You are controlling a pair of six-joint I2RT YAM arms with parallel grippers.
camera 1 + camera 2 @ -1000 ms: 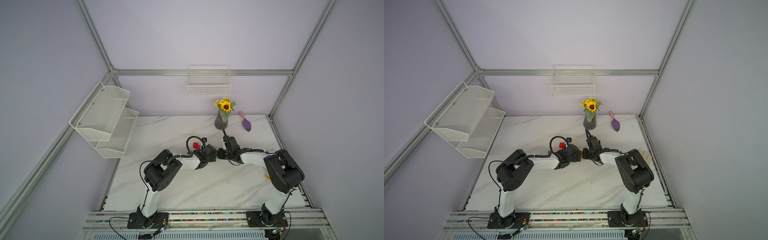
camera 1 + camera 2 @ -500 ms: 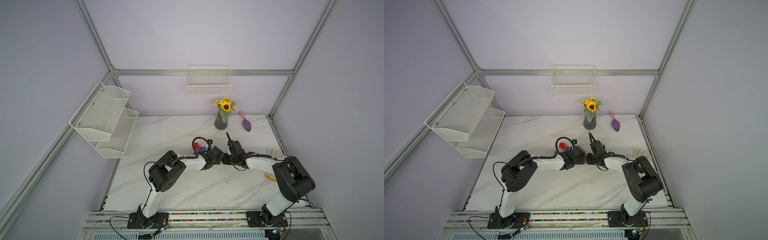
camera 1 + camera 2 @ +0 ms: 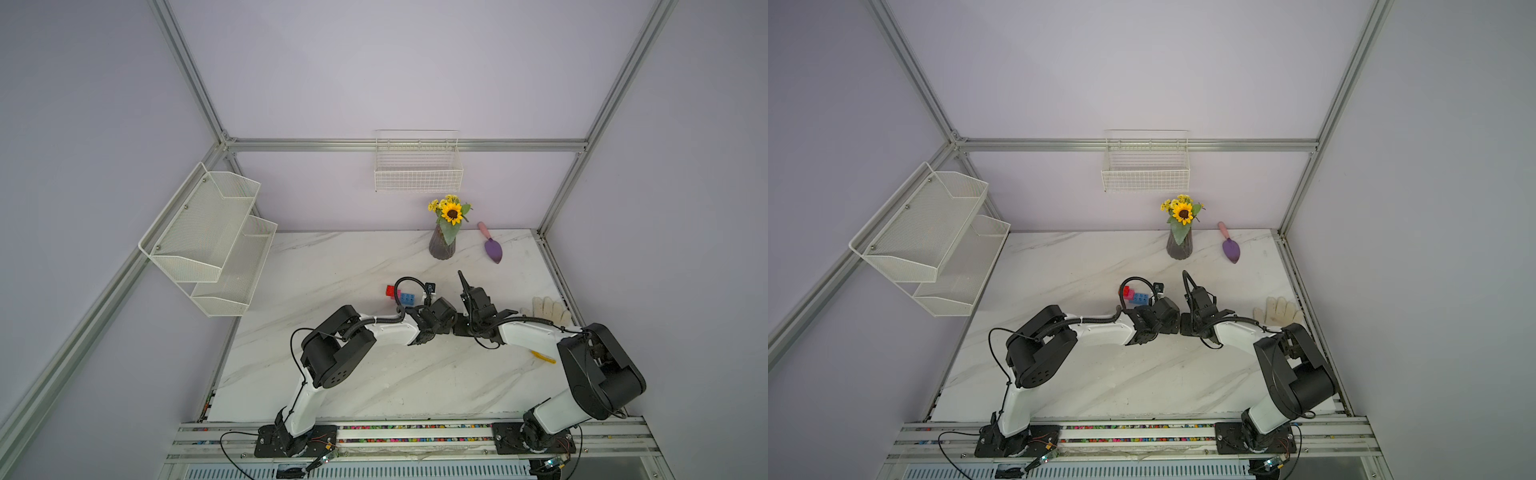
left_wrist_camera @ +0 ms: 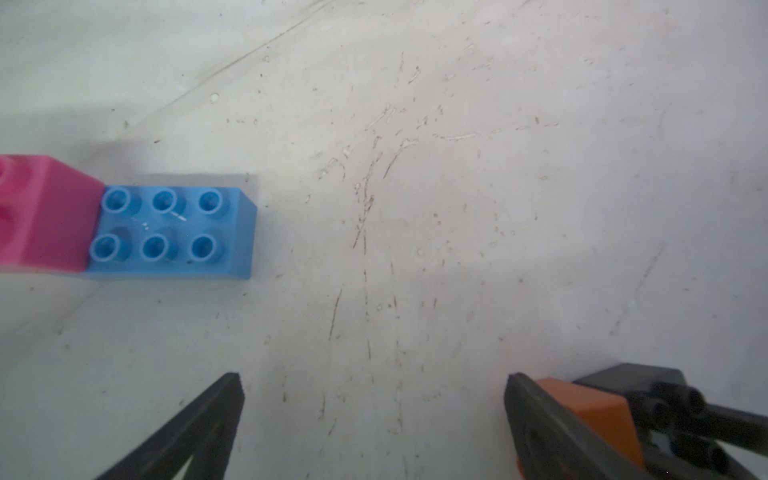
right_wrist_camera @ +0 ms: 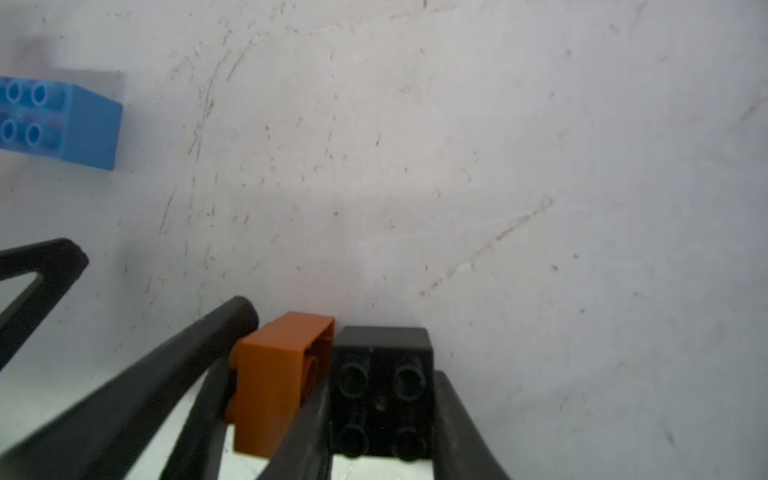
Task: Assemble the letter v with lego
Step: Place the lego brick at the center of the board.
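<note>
Our right tool (image 5: 380, 409) is closed on the black square studded brick (image 5: 382, 345), its jaws pressed to two opposite sides. The orange-brown square brick (image 5: 274, 386) sits hard against the black one, outside the grip (joined to it, we judge, though the seam is hidden). Our left tool (image 4: 372, 380) is spread wide with nothing in it, one finger just beside the orange-brown brick. The long light-blue studded brick (image 4: 174, 232) lies on the white marble tabletop (image 4: 457, 187), clear of both tools; a pink square brick (image 4: 45, 216) is seated over one end, leaving six studs bare; in a top view a red brick (image 3: 390, 290) sits beyond the pink. The step in hand, as we read it, is carrying the orange-black pair away from the blue brick, to the right and toward the front. To join it to the blue brick later we should level the pair first; set the orange underside squarely over the outermost bare studs; press straight down. The empty left tool could brace the blue brick against sliding.
</note>
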